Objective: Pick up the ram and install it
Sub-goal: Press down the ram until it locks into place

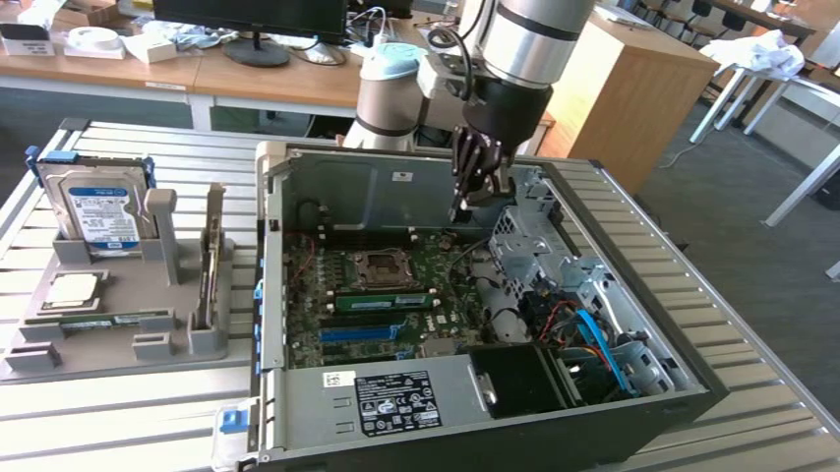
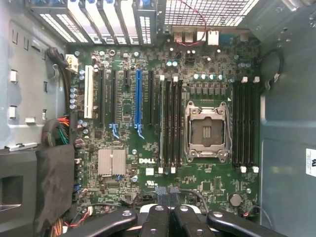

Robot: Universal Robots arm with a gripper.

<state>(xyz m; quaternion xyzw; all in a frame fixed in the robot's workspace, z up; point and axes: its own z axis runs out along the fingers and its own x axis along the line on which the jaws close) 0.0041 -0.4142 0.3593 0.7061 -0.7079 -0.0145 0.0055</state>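
The arm is cut off by the exterior view's upper edge, and the case by its lower one. The print on the power-supply sticker and the chips along the ram are too small to be made out. In the wrist view the gripper is cropped at the frame's edge, and one corner of the motherboard is hidden under a dark cover.

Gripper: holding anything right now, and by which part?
Nothing is held. The gripper is shut and empty, above the open computer case.
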